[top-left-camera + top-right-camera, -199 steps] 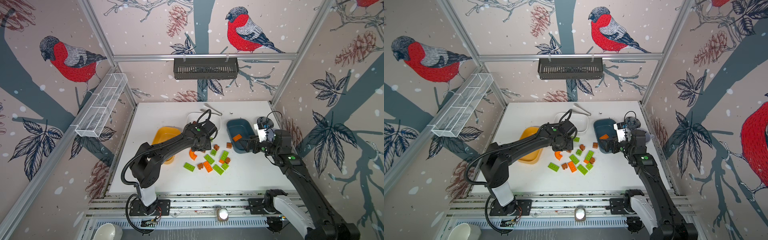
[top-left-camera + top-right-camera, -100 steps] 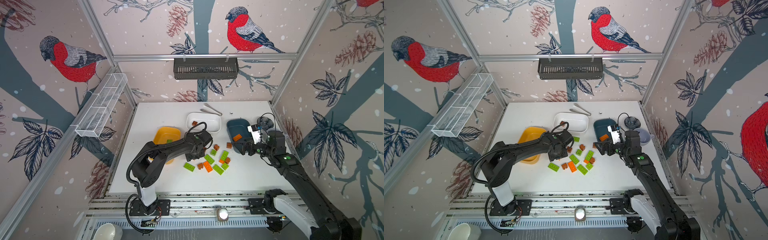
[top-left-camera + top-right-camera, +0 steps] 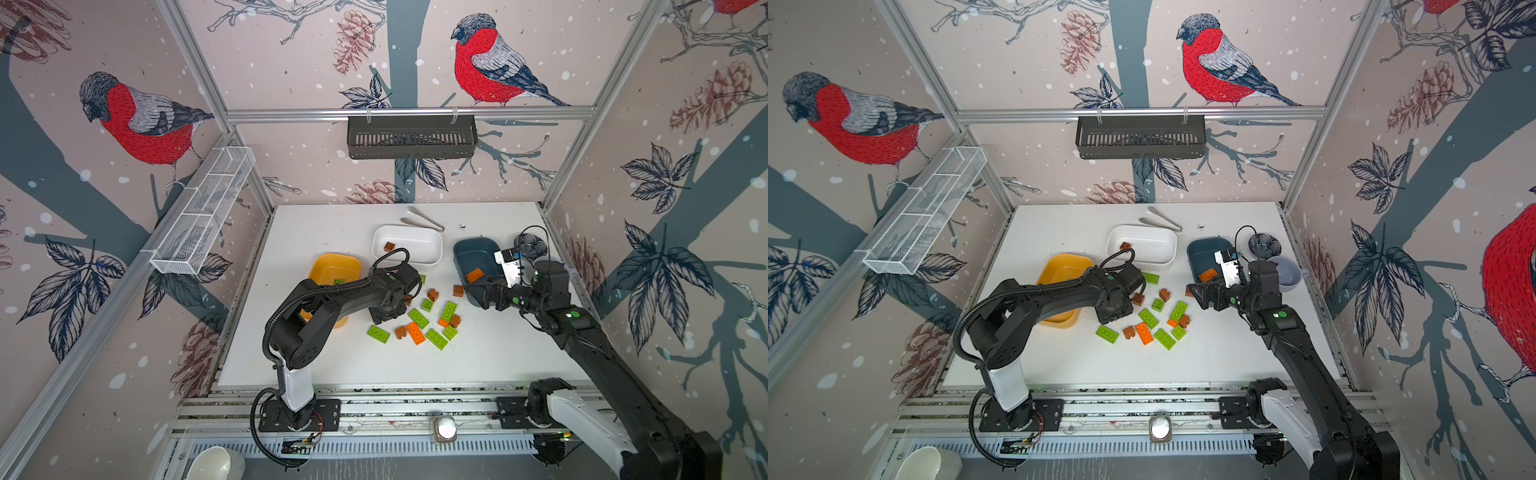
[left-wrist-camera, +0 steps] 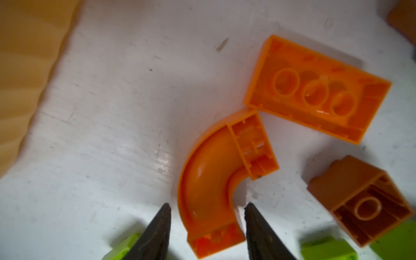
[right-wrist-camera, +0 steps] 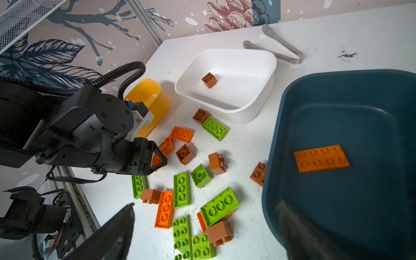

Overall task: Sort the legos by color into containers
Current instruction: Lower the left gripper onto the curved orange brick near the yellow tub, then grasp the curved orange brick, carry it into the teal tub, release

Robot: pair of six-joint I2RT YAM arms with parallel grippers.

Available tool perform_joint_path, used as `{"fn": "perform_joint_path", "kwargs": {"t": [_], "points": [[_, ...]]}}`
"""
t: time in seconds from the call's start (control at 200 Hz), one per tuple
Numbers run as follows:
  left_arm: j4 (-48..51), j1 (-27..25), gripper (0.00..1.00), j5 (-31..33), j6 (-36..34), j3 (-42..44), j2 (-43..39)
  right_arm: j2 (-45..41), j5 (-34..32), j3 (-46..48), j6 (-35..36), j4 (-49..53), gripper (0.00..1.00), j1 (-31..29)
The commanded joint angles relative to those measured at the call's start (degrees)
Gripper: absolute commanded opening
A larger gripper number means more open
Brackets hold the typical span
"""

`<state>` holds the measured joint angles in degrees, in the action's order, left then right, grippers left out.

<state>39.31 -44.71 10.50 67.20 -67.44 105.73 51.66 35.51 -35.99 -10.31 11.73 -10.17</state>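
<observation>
Bird-patterned walls close in a white bench where three tubs stand behind a scatter of loose bricks. Sorting is barely begun. The blue tub holds one orange plate, the white tub holds one brown cube, and a speck of green shows in the yellow tub. Most green, orange and brown pieces lie mixed on the bench between the arms.

The step in hand looks like a pick of the orange arch. It lies at the pile's edge nearest the yellow tub, one end against or just beside an upturned orange brick. The left end effector is down over it, jaws part-open and straddling one leg of the curve. A sliver of bench shows on each side, so nothing is gripped yet. The right end effector hangs wide and empty by the near rim of the blue tub.

Next, I judge, the left jaws need to pinch that leg squarely, since its rounded face could squirt sideways. They then need to lift clear without dragging the neighbouring brick. Orange appears to belong in the blue tub, beyond the pile and beside the right arm, so the carry must cross the bricks and keep off that arm.
</observation>
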Motion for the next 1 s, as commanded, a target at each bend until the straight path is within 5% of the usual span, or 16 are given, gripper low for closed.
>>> {"fn": "perform_joint_path", "kwargs": {"t": [0.0, 0.54, 0.996], "points": [[-0.19, 0.30, 0.51, 0.62, 0.13, -0.24, 0.50, 0.28, -0.31, -0.22, 0.64, -1.55, 0.99, -0.12], [-0.90, 1.41, 0.32, 0.61, -3.88, 1.74, -0.49, 0.90, -0.17, -0.66, 1.30, -1.53, 0.99, -0.20], [8.76, 0.51, 0.29, 2.44, -13.20, -9.77, -7.30, 1.87, -1.22, -2.74, 1.91, -1.30, 0.99, 0.51]]}}
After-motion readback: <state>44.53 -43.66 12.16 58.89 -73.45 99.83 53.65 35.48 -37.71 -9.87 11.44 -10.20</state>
